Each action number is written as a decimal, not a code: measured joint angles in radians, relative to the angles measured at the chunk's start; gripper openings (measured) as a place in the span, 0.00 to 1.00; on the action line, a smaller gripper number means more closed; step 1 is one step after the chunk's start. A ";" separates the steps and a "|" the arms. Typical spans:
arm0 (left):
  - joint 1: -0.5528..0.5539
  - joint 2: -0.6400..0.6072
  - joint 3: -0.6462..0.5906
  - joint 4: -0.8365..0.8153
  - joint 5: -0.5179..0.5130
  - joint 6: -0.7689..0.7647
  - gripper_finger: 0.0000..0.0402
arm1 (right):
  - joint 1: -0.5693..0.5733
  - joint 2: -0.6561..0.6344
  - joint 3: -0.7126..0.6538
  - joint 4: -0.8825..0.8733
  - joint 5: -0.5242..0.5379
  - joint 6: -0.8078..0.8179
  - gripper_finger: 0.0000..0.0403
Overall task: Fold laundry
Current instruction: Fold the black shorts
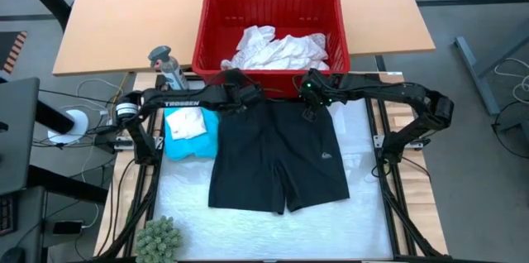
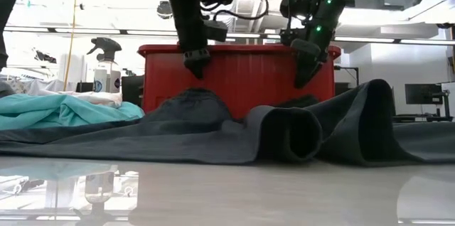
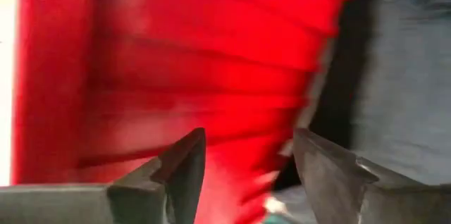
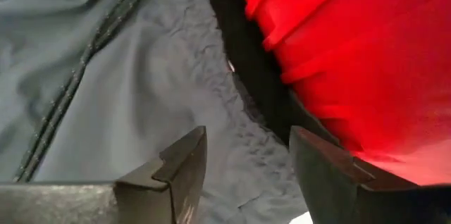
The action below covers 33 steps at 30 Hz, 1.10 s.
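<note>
Two hands, left hand (image 1: 234, 91) and right hand (image 1: 312, 98), hovered spread apart, empty, over the waistband of black shorts (image 1: 277, 160) lying flat, unfolded on the worktop (image 1: 248, 230); white laundry (image 1: 281, 50) remained in the red basket (image 1: 215, 7).

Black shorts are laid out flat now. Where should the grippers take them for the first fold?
Likely the waistband corners of the black cloth shorts, beside the red plastic basket, from above. Left gripper and right gripper hang open over that edge, and the band lies straight across, legs pointing away.
</note>
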 joint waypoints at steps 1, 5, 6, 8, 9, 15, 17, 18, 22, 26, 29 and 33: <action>-0.005 -0.008 0.000 -0.015 0.042 -0.022 0.51 | 0.004 -0.004 0.000 -0.001 -0.014 0.008 0.56; -0.034 -0.051 0.000 -0.029 0.415 -0.158 0.52 | 0.027 -0.027 0.000 -0.018 -0.073 0.003 0.54; -0.038 -0.053 0.000 -0.023 0.492 -0.187 0.52 | 0.033 -0.033 0.000 -0.017 -0.072 -0.010 0.53; -0.051 -0.052 0.000 -0.015 0.532 -0.226 0.52 | 0.042 -0.042 0.000 -0.017 -0.062 -0.043 0.50; -0.059 -0.051 0.000 -0.015 0.520 -0.233 0.52 | 0.041 -0.046 0.000 -0.017 -0.056 -0.062 0.49; -0.087 -0.026 0.000 0.015 0.331 -0.171 0.52 | -0.041 -0.049 0.000 0.027 0.001 -0.101 0.45; -0.076 -0.026 0.000 0.020 0.301 -0.157 0.52 | -0.083 -0.047 0.000 0.054 -0.002 -0.111 0.45; -0.070 -0.027 0.000 0.037 0.298 -0.154 0.52 | -0.106 -0.046 0.000 0.067 -0.010 -0.108 0.45; -0.044 -0.027 0.000 0.069 0.300 -0.167 0.52 | -0.191 -0.046 0.000 0.008 -0.216 -0.098 0.45; -0.023 -0.027 0.000 0.104 0.339 -0.199 0.52 | -0.226 -0.013 0.003 -0.097 -0.350 -0.172 0.45; -0.015 -0.027 0.000 0.131 0.371 -0.211 0.52 | -0.224 0.031 0.004 -0.160 -0.361 -0.230 0.45; -0.014 -0.027 0.000 0.137 0.368 -0.217 0.52 | -0.208 0.078 0.003 -0.214 -0.347 -0.293 0.45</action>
